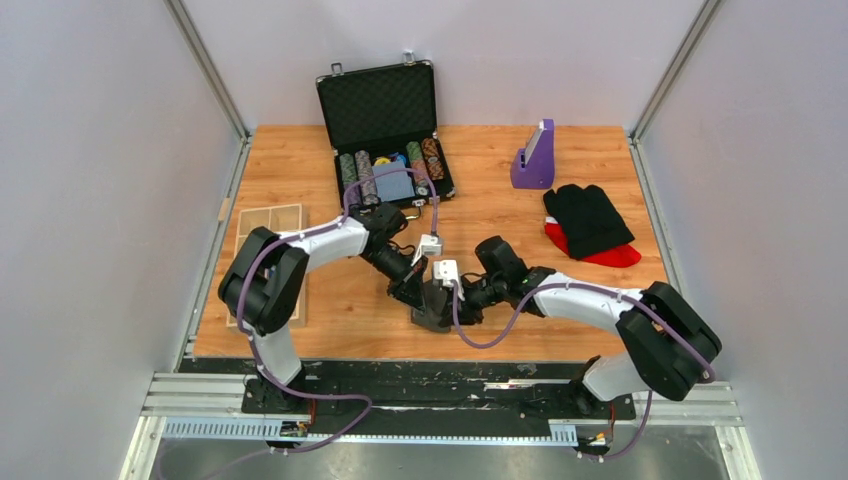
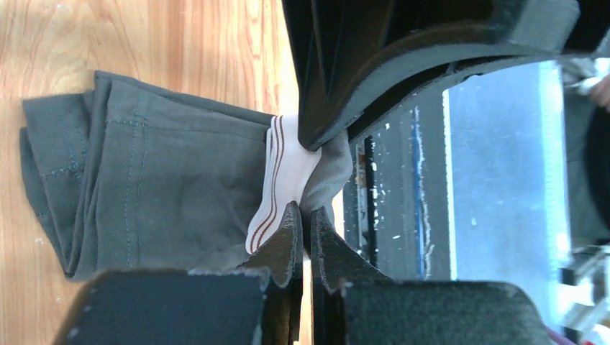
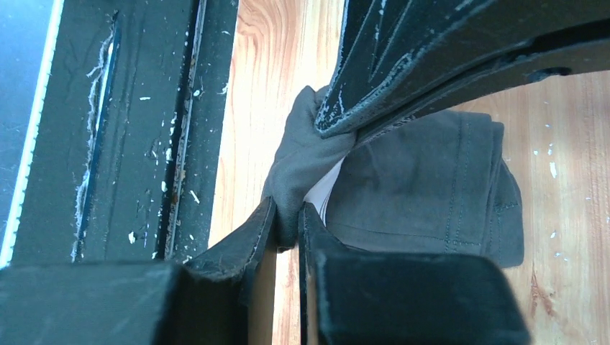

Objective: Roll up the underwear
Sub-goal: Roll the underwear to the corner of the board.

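Note:
The underwear (image 1: pixel 436 308) is a dark charcoal-grey cloth, folded into a small bundle near the table's front edge, between my two grippers. In the left wrist view it lies folded (image 2: pixel 158 187), with a white label with red stripes (image 2: pixel 284 169) at its near edge. My left gripper (image 2: pixel 306 214) is shut on a grey fold beside that label. My right gripper (image 3: pixel 288 214) is shut on the same bunched edge of the underwear (image 3: pixel 424 187) from the other side. Both grippers (image 1: pixel 412 292) (image 1: pixel 462 298) meet over the cloth, and each one's finger crosses the top of the other's wrist view.
An open black poker-chip case (image 1: pixel 385 130) stands at the back centre. A purple holder (image 1: pixel 535 158) stands at the back right. A black garment (image 1: pixel 588 218) lies on a red one (image 1: pixel 612 256) at the right. A tan tray (image 1: pixel 268 235) lies at the left. The black rail (image 1: pixel 400 375) runs just past the table's front edge.

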